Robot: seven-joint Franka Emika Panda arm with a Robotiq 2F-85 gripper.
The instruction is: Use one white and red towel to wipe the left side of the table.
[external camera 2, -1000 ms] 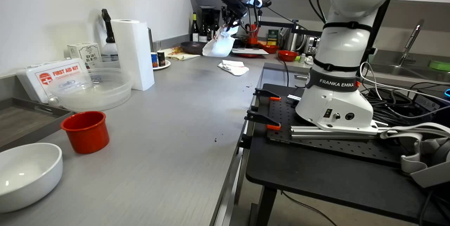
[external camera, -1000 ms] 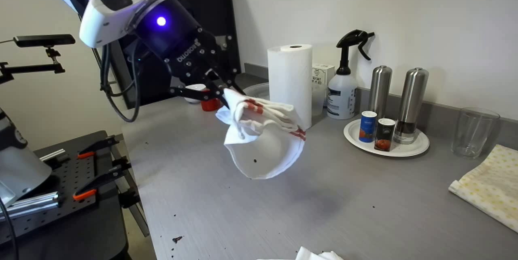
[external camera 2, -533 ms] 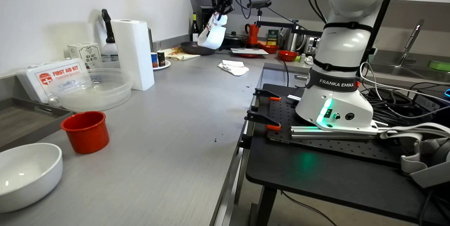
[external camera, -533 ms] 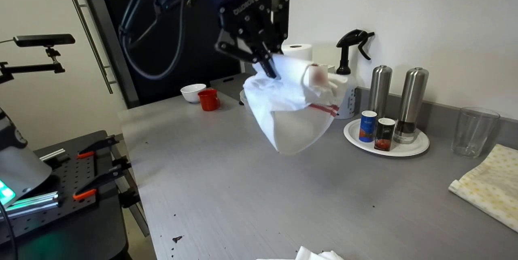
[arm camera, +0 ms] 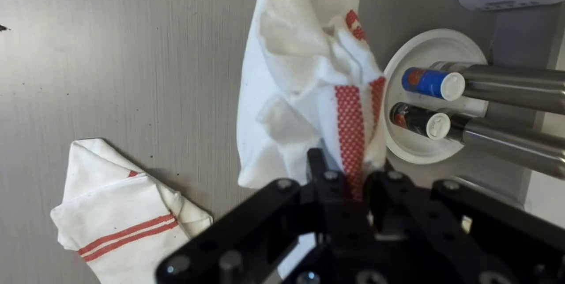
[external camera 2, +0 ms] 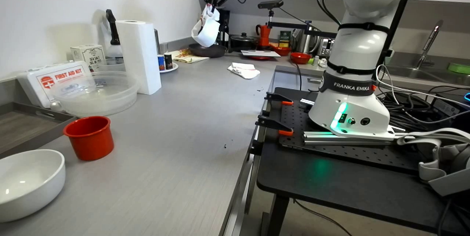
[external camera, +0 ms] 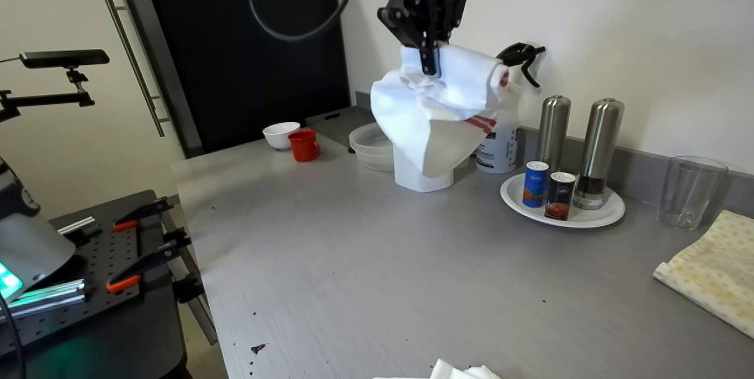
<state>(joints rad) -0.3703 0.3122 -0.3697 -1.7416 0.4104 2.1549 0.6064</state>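
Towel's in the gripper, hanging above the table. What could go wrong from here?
1. Slip: the gripper seems to pinch only part of the bunched white and red towel, so drag against the table might pull it loose.
2. Knock: in the wrist view the towel overlaps the white plate; swinging cloth could tip the steel grinders standing there.
3. Spill: dark crumbs lie near the table's edge; wiping that way may push them off.

A broad lane runs along the flat grey table (external camera 2: 187, 129). Toward the white wall (external camera 2: 165, 1), the upright white paper-towel roll (external camera 2: 139, 60) and tall silver metal mills (external camera: 598, 146) block passage.
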